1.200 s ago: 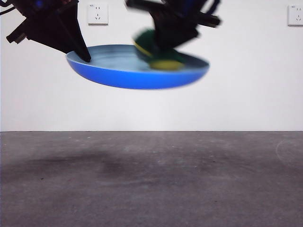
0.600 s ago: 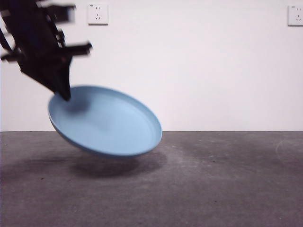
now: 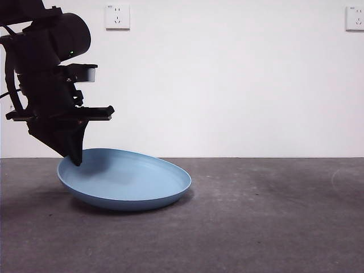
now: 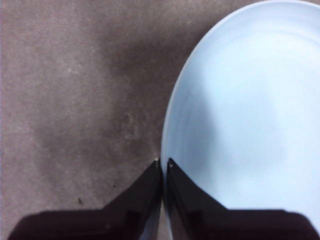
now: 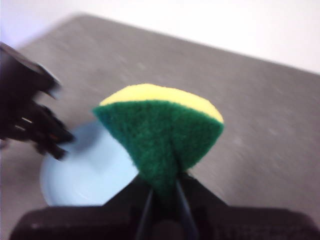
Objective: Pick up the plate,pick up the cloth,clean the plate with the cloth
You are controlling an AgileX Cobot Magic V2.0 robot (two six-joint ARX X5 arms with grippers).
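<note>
Plate (image 3: 128,185) on tabletop (image 3: 256,222), left rim pinched by left hand (image 4: 163,164). Right hand (image 5: 162,187), aloft, grips cloth (image 5: 160,132). Release rim gently; avoid sliding plate.

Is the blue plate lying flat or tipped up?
Tipped: the plate rests on the table, its rim lifted where the left gripper pinches it.
</note>
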